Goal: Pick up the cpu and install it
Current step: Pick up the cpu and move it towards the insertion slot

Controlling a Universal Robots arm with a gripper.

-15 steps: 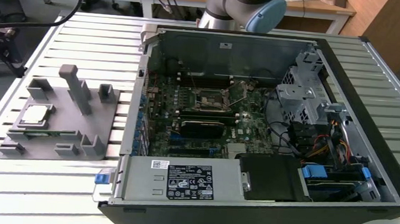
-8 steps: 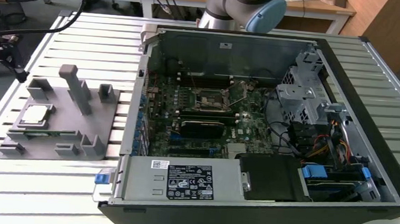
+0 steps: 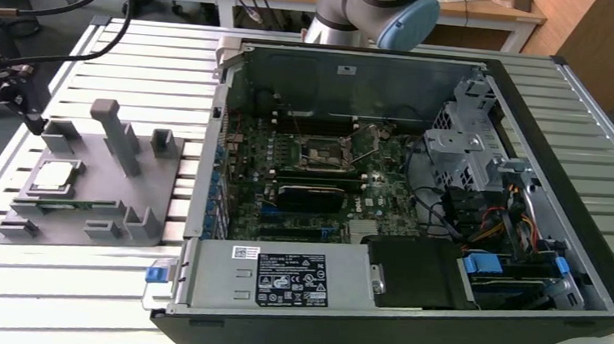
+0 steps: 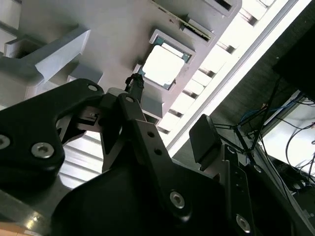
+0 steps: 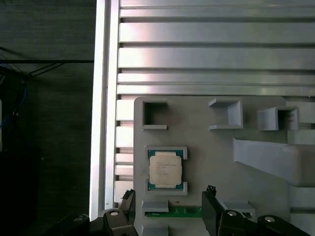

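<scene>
From here I see the cpu (image 5: 165, 168) lying flat, metal top up, in its shallow pocket on the grey fixture tray (image 5: 206, 147), near the tray's edge and just beside a slot that holds a green board strip (image 5: 172, 212). My gripper (image 5: 169, 196) hangs over that same part of the tray with its fingers (image 5: 209, 194) partly open and holding nothing, apart from the cpu. In the exterior view the open computer case (image 3: 567, 158) lies on the slatted table (image 3: 142, 55) just beside the tray, on the exterior view's right, its motherboard (image 3: 324, 153) facing up.
</scene>
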